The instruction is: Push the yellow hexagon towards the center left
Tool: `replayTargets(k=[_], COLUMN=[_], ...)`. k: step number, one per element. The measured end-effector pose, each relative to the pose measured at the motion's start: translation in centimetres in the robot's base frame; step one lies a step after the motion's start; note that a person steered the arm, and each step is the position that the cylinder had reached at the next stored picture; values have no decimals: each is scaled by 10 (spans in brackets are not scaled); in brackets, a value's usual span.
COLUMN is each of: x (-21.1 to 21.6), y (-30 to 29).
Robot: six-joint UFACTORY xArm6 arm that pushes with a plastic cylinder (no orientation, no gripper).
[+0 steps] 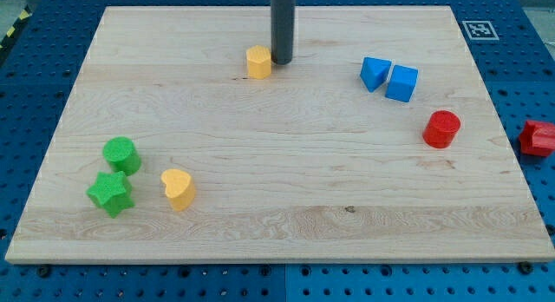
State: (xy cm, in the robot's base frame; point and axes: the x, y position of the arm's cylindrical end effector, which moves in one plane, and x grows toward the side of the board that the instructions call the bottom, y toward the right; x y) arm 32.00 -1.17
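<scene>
The yellow hexagon [257,62] sits on the wooden board [277,163] near the view's top, a little left of the middle. My tip [282,60] is at the lower end of the dark rod, right beside the hexagon on its right side, touching or almost touching it.
A yellow heart [178,188], a green cylinder [121,154] and a green star [110,193] lie at the lower left. A blue triangle [374,73] and a blue cube [401,82] lie at the upper right. A red cylinder [442,128] is near the right edge. A red block [538,138] lies off the board.
</scene>
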Motion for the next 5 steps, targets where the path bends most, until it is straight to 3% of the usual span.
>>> replayTargets(k=[2, 5], x=[32, 17], y=[-41, -70])
